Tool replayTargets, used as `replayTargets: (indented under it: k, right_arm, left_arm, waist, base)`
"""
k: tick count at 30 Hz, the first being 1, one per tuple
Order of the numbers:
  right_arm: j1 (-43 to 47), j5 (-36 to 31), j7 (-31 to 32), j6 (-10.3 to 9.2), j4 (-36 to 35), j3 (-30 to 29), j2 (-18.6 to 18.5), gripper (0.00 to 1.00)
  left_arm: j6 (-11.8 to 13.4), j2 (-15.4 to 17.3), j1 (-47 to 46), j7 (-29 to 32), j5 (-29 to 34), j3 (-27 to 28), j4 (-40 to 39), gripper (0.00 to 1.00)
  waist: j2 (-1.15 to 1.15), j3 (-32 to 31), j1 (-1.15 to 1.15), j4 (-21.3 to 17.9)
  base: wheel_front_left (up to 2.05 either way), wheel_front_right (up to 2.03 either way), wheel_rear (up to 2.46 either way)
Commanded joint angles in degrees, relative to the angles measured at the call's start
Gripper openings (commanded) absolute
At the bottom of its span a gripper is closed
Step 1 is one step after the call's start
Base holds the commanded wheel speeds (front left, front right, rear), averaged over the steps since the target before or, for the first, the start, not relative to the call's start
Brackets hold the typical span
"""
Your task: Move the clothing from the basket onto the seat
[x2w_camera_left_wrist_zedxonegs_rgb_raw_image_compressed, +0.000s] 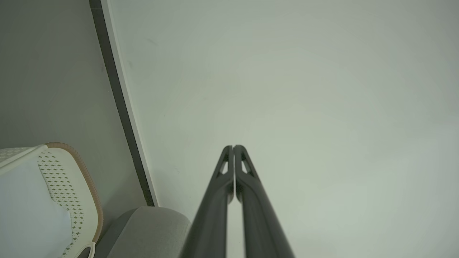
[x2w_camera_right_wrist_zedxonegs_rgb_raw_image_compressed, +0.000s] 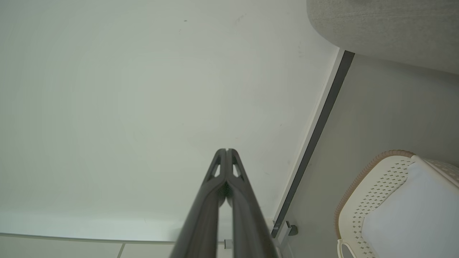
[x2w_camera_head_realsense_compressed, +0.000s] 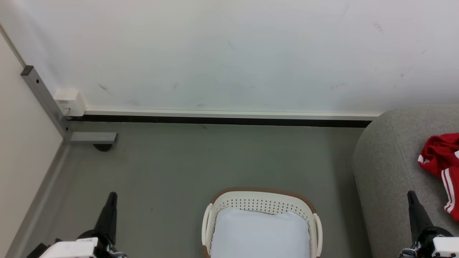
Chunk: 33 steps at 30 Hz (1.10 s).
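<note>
The cream basket (x2w_camera_head_realsense_compressed: 261, 202) with its brown rim stands on the floor at the bottom centre of the head view, and a flat white cloth (x2w_camera_head_realsense_compressed: 260, 233) lies inside it. Red clothing (x2w_camera_head_realsense_compressed: 443, 161) with white stripes rests on the grey seat (x2w_camera_head_realsense_compressed: 389, 172) at the right edge. My left gripper (x2w_camera_head_realsense_compressed: 112, 195) points up at the lower left, shut and empty, well left of the basket. My right gripper (x2w_camera_head_realsense_compressed: 411, 194) is shut and empty over the seat's front. The basket (x2w_camera_left_wrist_zedxonegs_rgb_raw_image_compressed: 68, 182) and seat (x2w_camera_left_wrist_zedxonegs_rgb_raw_image_compressed: 150, 229) also appear in the left wrist view, behind the shut left gripper (x2w_camera_left_wrist_zedxonegs_rgb_raw_image_compressed: 233, 147); the right wrist view has the basket (x2w_camera_right_wrist_zedxonegs_rgb_raw_image_compressed: 380, 190), seat (x2w_camera_right_wrist_zedxonegs_rgb_raw_image_compressed: 387, 32) and right gripper (x2w_camera_right_wrist_zedxonegs_rgb_raw_image_compressed: 227, 150).
A white wall with a dark skirting strip (x2w_camera_head_realsense_compressed: 218, 120) runs across the back. A grey metal frame post (x2w_camera_head_realsense_compressed: 45, 100) with a foot and a white box (x2w_camera_head_realsense_compressed: 70, 102) stands in the left corner. Grey floor (x2w_camera_head_realsense_compressed: 200, 161) lies between the wall and the basket.
</note>
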Motion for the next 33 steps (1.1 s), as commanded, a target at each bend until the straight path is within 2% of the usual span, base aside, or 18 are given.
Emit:
replayTargets:
  k: [1,33]
  right_arm:
    - [-0.71,-0.24,-0.04,-0.12,-0.17,-0.26,0.08,0.0]
    - [-0.73,-0.41,0.11,-0.12,-0.16,-0.38,0.17,0.0]
  left_arm:
    - [-0.22,0.4,-0.45,0.22,-0.7,0.12,-0.24,0.0]
    - [-0.22,0.4,-0.45,0.22,-0.68,0.11,-0.24,0.0]
  waist:
    - [0.0,0.0,0.0,0.0]
    - [0.0,0.0,0.0,0.0]
  base:
    - [0.0,0.0,0.0]
    - [0.0,0.0,0.0]
